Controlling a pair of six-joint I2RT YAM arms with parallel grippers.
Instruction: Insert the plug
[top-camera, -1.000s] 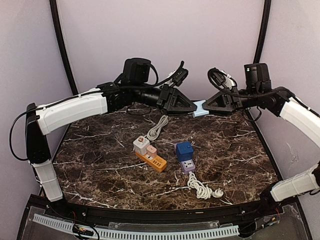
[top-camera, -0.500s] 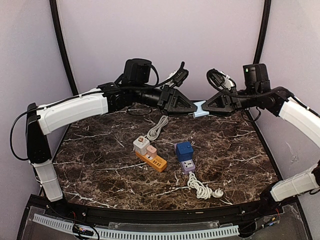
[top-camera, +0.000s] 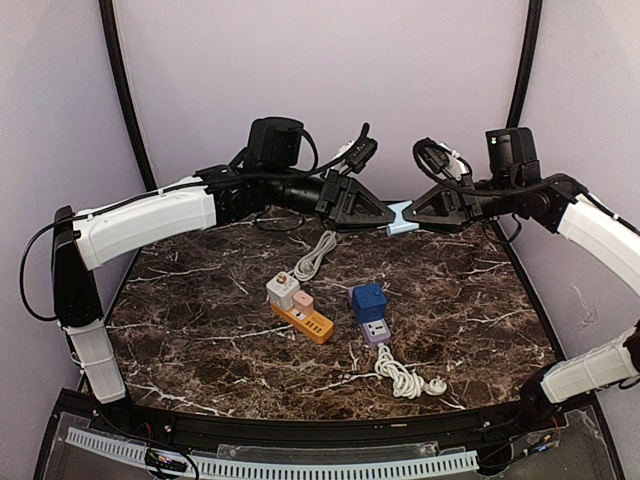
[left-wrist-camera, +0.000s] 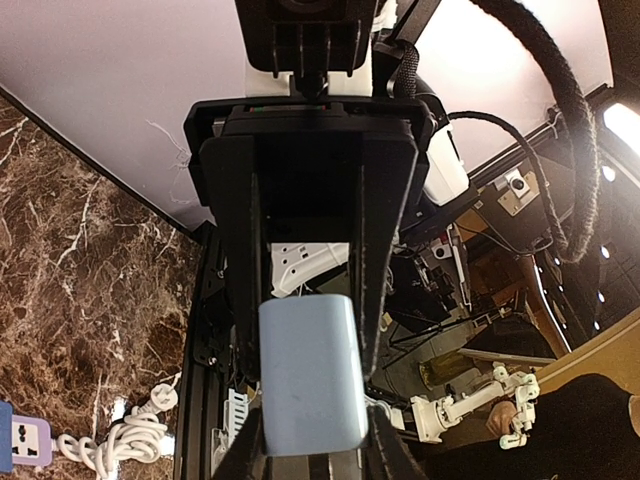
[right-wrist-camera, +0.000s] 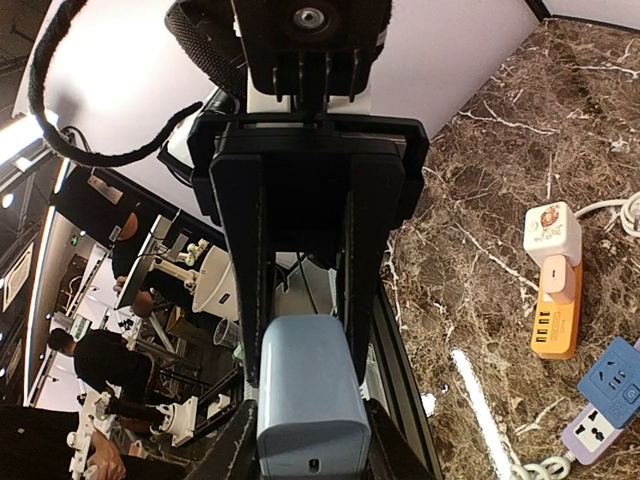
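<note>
Left hand (left-wrist-camera: 310, 440) is clenched on the pale blue plug (top-camera: 399, 217), in mid-air at 12 o'clock over the surface (top-camera: 200, 320). Right hand (right-wrist-camera: 308, 440) flanks it, but I cannot tell if it grips. An early release would drop the plug, and opposing pulls could twist it.

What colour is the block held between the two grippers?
The block is pale blue, clearest in the right wrist view.
</note>
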